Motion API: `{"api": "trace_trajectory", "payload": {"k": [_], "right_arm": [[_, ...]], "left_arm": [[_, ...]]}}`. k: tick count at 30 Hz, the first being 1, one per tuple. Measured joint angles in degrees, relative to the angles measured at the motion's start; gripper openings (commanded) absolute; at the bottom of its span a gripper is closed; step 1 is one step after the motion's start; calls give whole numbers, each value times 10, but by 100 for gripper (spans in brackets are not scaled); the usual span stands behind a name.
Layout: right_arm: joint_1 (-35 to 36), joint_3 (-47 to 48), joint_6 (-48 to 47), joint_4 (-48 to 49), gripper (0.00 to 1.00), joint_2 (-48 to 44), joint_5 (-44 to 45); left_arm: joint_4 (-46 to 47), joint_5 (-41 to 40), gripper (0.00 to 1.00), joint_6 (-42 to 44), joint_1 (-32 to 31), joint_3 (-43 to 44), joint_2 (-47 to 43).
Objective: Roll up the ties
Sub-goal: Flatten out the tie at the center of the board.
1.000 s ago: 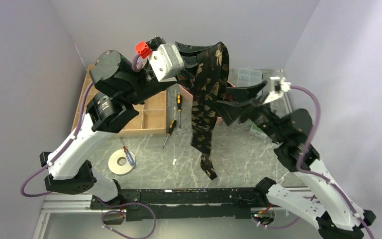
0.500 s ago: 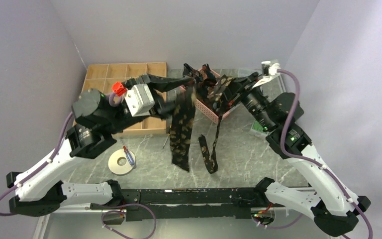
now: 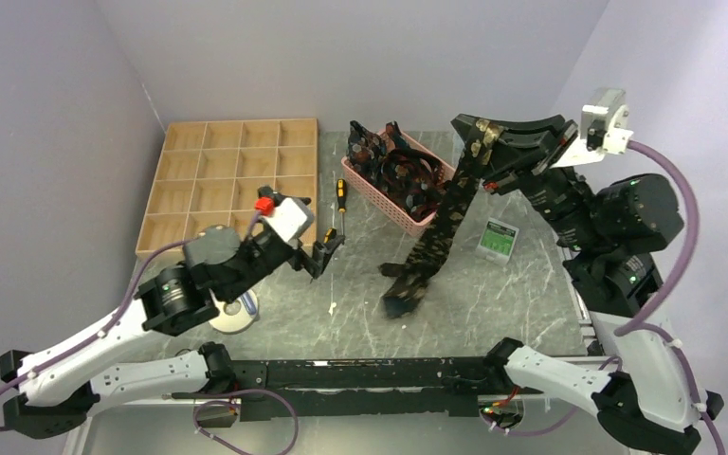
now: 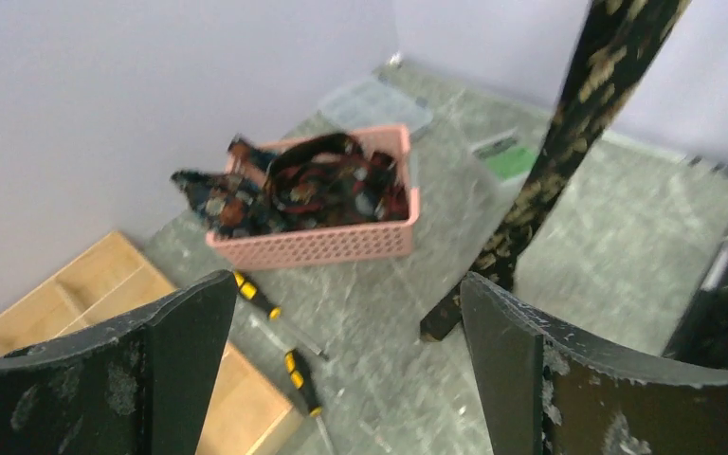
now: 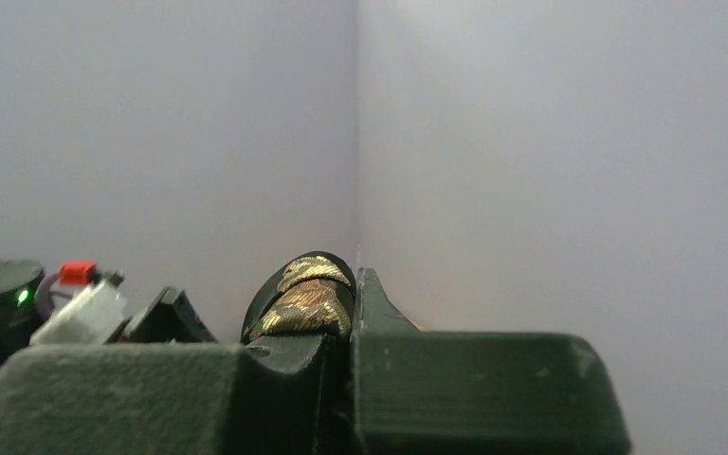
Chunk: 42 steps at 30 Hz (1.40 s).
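One black tie (image 3: 441, 223) with a tan-gold pattern hangs slanted from my right gripper (image 3: 482, 131), which is raised high at the back right and shut on the tie's upper end. The right wrist view shows the tie's fold (image 5: 308, 299) pinched in the right gripper (image 5: 353, 305). Its lower end (image 3: 403, 296) rests crumpled on the table. More ties (image 3: 400, 169) lie heaped in the pink basket (image 3: 391, 210). My left gripper (image 3: 325, 250) is well above the table left of the tie, open and empty. In the left wrist view the left gripper (image 4: 349, 294) faces the tie (image 4: 578, 123) and basket (image 4: 341, 242).
A wooden compartment tray (image 3: 237, 175) sits at the back left. Two yellow-handled screwdrivers (image 3: 341, 196) (image 4: 301, 377) lie beside it. A white tape roll (image 3: 232, 318) is partly under the left arm. A green card (image 3: 499, 238) and a clear plastic box (image 4: 374, 100) lie to the right.
My left gripper opened, let go of the tie and swung down. My right gripper shut on the tie and lifted it up and to the right.
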Motion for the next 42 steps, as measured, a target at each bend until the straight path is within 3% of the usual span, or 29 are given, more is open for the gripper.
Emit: {"api": "trace_trajectory", "payload": {"k": [4,6,11,13,20,22,26,31,42], "right_arm": [[0,65,-16,-30,0,25,-73],[0,85,-16,-36,0,38,-121],[0,97,15,-33,0,64,-230],[0,96,29,-29,0,71,-257],[0,72,77,-5,0,86,-311],[-2,70,94,10,0,89,-324],[-7,70,125,48,0,96,-347],[-22,64,163,97,0,103,-371],[-86,7,333,276,0,122,-432]], "left_arm": [[17,40,94,-25,0,28,-26],[17,94,94,-42,0,103,2],[-5,275,94,-96,0,428,201],[2,340,94,-118,0,484,254],[-21,437,94,-153,0,463,324],[-20,438,94,-154,0,445,318],[-21,437,83,-154,0,416,289],[-16,441,94,-158,0,392,241],[-10,394,91,-147,0,384,207]]}}
